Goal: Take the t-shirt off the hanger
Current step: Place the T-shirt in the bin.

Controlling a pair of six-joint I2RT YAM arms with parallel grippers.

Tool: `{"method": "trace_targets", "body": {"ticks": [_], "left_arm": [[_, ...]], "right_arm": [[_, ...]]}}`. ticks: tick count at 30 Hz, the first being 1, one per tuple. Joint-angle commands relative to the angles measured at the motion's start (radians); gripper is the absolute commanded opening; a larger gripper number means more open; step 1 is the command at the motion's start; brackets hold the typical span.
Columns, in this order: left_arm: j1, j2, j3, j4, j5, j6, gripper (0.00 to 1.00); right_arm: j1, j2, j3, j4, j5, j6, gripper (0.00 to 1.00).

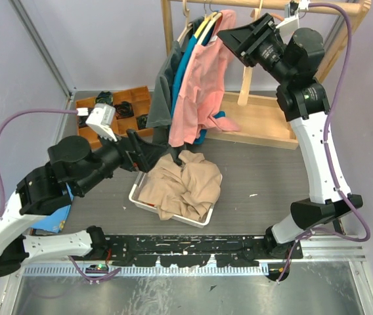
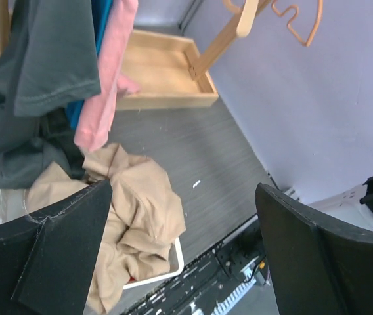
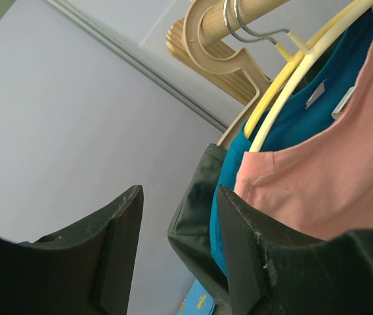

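Note:
A pink t-shirt [image 1: 199, 85] hangs on a white hanger [image 3: 285, 98] on the wooden rail [image 1: 259, 3]. Behind it hang a teal shirt [image 1: 188, 59] on a yellow hanger [image 3: 268, 95] and a dark grey shirt [image 1: 163, 92]. My right gripper [image 1: 236, 36] is open at the pink shirt's right shoulder, high by the rail. In the right wrist view the right gripper [image 3: 178, 193] holds nothing, and the pink collar [image 3: 331, 177] lies beside its right finger. My left gripper [image 1: 148, 152] is open and empty, low, next to the pink shirt's hem [image 2: 108, 79].
A white tray [image 1: 173, 216] holds crumpled tan clothes [image 1: 183, 184] below the hanging shirts. The rack's wooden base [image 1: 259, 121] lies at the back right. A wooden compartment box [image 1: 124, 108] sits at the back left. An empty orange hanger [image 2: 298, 20] hangs to the right.

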Motion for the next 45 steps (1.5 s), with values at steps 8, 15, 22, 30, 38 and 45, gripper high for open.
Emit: {"method": "trace_targets", "body": {"ticks": [8, 15, 22, 30, 38, 45], "left_arm": [[-0.004, -0.015, 0.018, 0.08, -0.065, 0.093, 0.98], [-0.004, -0.02, 0.009, 0.106, -0.082, 0.126, 0.98], [-0.004, -0.017, 0.011, 0.117, -0.098, 0.151, 0.98], [-0.004, -0.005, 0.037, 0.112, -0.109, 0.187, 0.98], [-0.005, -0.005, 0.038, 0.113, -0.109, 0.196, 0.98], [-0.005, -0.012, 0.029, 0.113, -0.109, 0.203, 0.98]], "right_arm": [[0.063, 0.089, 0.079, 0.088, 0.138, 0.014, 0.54], [0.096, 0.168, 0.156, 0.062, 0.215, 0.017, 0.54], [0.12, 0.219, 0.227, 0.009, 0.338, 0.019, 0.51], [0.14, 0.24, 0.229, -0.001, 0.414, 0.045, 0.51], [0.163, 0.26, 0.23, -0.005, 0.459, 0.069, 0.47], [0.169, 0.269, 0.233, -0.015, 0.486, 0.083, 0.46]]}}
